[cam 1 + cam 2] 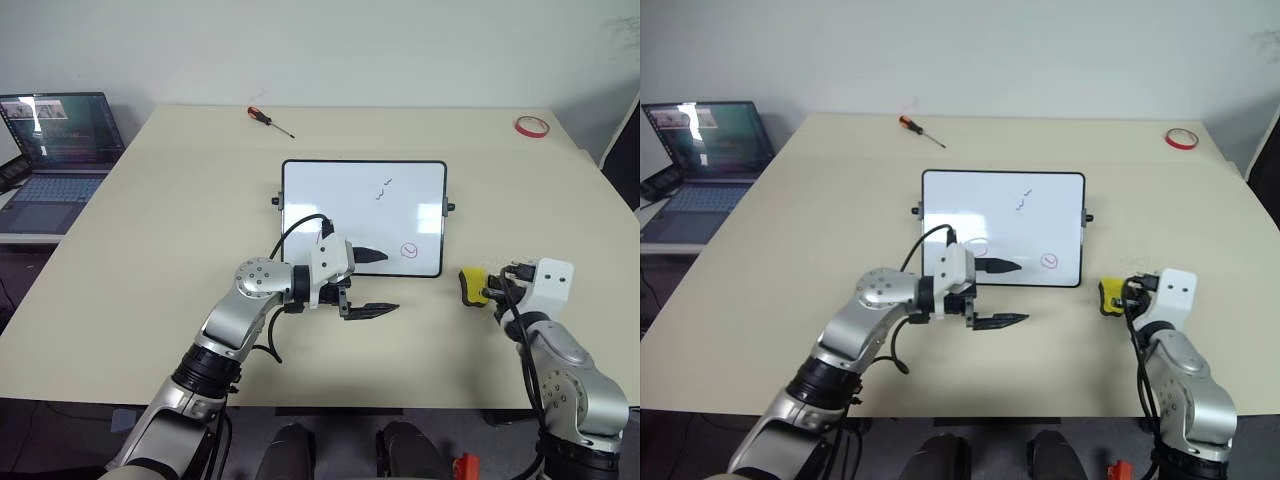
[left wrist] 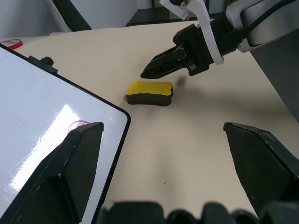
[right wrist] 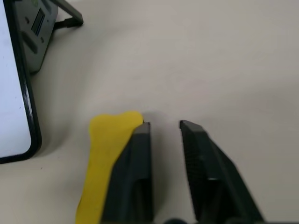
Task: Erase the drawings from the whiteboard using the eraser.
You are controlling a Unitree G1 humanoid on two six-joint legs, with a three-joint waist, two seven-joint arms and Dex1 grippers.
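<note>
The whiteboard [image 1: 340, 200] stands propped up at the middle of the table. On it are the drawings: a dark squiggle [image 1: 383, 190] and a small red circled mark [image 1: 410, 251] near its front right corner. My left gripper [image 1: 370, 282] is open wide, pointing right over the board's front edge, with one finger above the board and one off it. The yellow eraser [image 1: 472, 286] rests on the table just right of the board. My right gripper [image 3: 163, 125] is beside the eraser [image 3: 110, 158], fingers a narrow gap apart with nothing between them; the eraser lies along the outside of one finger.
An open laptop [image 1: 55, 160] sits off the table's left side. At the far edge lies a red-handled screwdriver [image 1: 268, 120], and a red tape ring [image 1: 531, 126] is at the far right corner. Bare tabletop surrounds the board.
</note>
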